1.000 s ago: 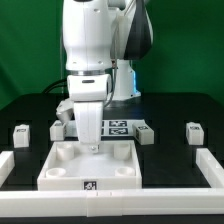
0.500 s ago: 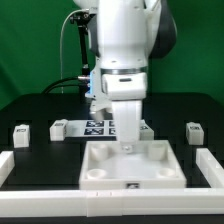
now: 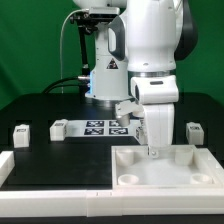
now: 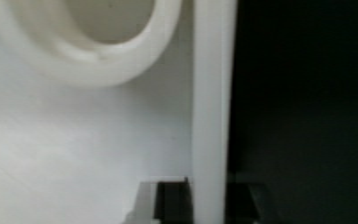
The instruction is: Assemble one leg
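Note:
My gripper (image 3: 152, 150) is shut on the back wall of the large white tray-like piece (image 3: 190, 168), which lies at the front of the exterior view's right. In the wrist view my two dark fingers (image 4: 167, 205) straddle the thin white wall (image 4: 211, 100), and a round corner socket (image 4: 105, 30) shows beside it. Small white tagged legs lie on the black table: one at the far left (image 3: 20, 131), one left of the marker board (image 3: 60, 127), one at the far right (image 3: 193, 131). None is held.
The marker board (image 3: 100, 127) lies behind the tray, at mid table. A white border rail runs along the front (image 3: 55, 205) and the left side (image 3: 5, 165). The arm's base (image 3: 105, 70) stands at the back.
My gripper has moved steadily to the exterior view's right, and the tray has slid along with it from front centre to front right. The legs have not moved.

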Controlling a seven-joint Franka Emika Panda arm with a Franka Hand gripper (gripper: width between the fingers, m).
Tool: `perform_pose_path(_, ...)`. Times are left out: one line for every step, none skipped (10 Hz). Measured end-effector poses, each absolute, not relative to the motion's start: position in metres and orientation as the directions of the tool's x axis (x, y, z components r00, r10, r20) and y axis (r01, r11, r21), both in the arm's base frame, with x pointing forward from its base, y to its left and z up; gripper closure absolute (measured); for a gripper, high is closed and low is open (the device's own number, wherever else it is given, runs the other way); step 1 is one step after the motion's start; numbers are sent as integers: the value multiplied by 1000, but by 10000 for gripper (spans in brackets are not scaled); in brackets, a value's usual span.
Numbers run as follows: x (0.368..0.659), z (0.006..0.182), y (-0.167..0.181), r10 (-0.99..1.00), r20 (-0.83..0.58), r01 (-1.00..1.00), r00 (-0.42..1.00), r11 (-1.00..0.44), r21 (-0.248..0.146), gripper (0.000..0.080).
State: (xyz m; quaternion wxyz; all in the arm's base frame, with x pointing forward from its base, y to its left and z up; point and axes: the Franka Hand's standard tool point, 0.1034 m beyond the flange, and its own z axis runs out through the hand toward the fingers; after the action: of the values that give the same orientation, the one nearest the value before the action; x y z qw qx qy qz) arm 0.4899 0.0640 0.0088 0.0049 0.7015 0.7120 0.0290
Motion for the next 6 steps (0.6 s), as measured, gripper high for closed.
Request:
perform_pose_path(490, 9, 64, 999, 34, 999, -15, 14, 48, 635)
perform_pose_path(490, 8, 64, 999, 34, 999, -15, 13, 47, 499)
perform_pose_path(490, 8, 63, 999, 34, 999, -15, 13, 47, 499)
perform_pose_path(490, 8, 63, 999, 34, 999, -14, 13, 47, 314)
perform_pose_path(490, 8, 63, 999, 34, 999, -14, 13, 47, 206)
perform_pose_path(490, 8, 63, 999, 34, 999, -14, 13, 47, 206)
